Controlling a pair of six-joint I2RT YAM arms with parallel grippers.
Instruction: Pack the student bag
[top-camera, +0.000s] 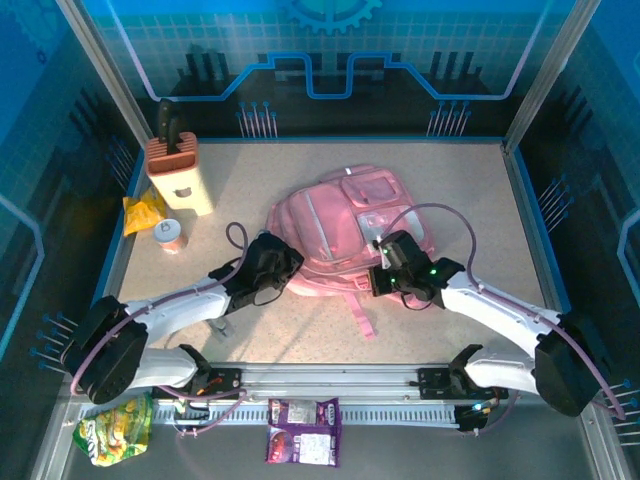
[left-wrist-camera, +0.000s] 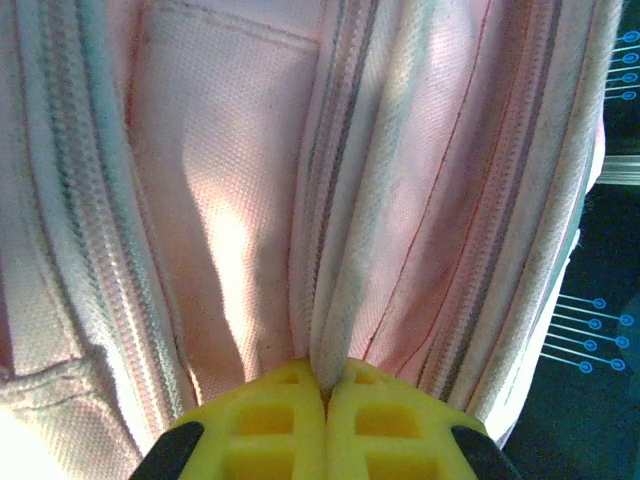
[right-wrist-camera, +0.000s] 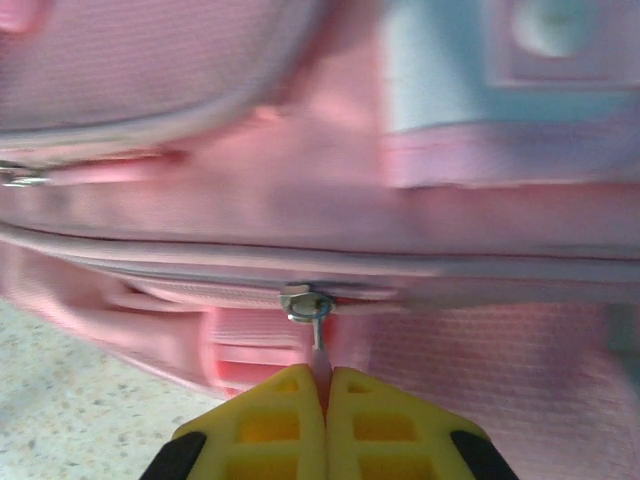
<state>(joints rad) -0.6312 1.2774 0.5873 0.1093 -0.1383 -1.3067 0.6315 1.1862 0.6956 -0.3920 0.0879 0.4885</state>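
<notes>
Lying on the table (top-camera: 450, 190), the bag (top-camera: 330, 225) sits between both grippers. The left gripper (left-wrist-camera: 325, 388) has its yellow pads (left-wrist-camera: 270, 420) pressed together on a pale ridge (left-wrist-camera: 350, 260) of the bag's fabric, which runs straight ahead from the fingertips between zip lines. The right gripper (right-wrist-camera: 322, 385) is likewise pinched closed, on the thin zip pull (right-wrist-camera: 317, 338) at its tips. The slider (right-wrist-camera: 305, 303) sits just beyond, and the bag's side stretches across in front.
</notes>
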